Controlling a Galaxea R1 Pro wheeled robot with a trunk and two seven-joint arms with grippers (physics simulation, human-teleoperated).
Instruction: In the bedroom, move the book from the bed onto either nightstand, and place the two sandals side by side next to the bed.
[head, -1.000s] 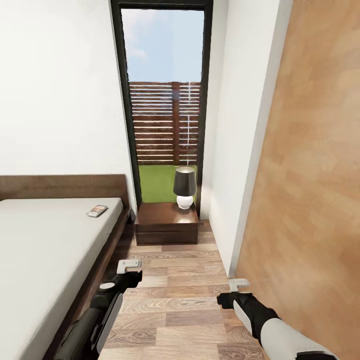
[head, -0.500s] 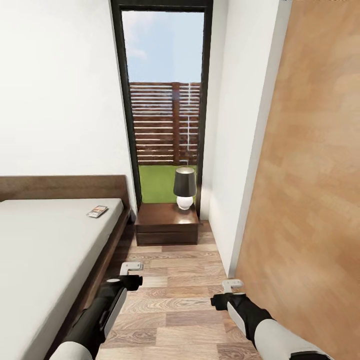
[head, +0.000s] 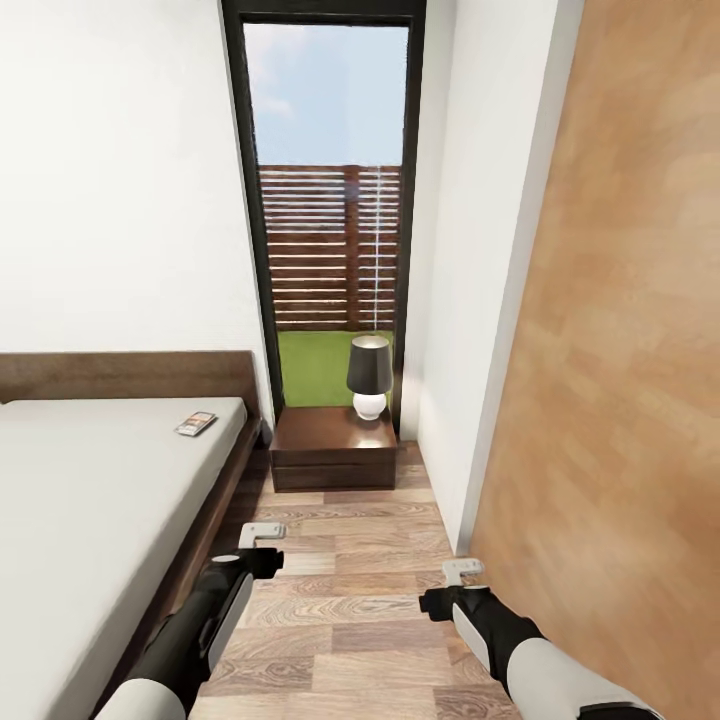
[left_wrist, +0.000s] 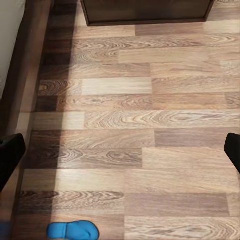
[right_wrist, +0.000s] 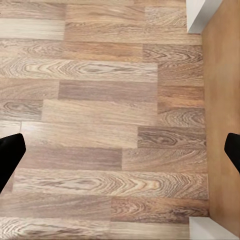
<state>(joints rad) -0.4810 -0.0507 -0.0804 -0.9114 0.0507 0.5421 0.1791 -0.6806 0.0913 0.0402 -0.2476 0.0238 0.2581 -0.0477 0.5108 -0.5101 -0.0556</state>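
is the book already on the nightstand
No, the book lies on the bed near the headboard, while the nightstand holds just a lamp.

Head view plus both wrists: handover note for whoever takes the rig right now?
Left hand: open, empty, over the wood floor beside the bed.
Right hand: open, empty, over the floor near the wooden door panel.
Book: on the mattress near the headboard corner, not yet moved.
Nightstand: ahead under the window, lamp at its right rear, front top free.
Sandals: one blue sandal shows in the left wrist view, on the floor close to the bed frame; the other is not located.
Done: nothing.
Left: book onto nightstand, find the second sandal, pair both beside the bed.
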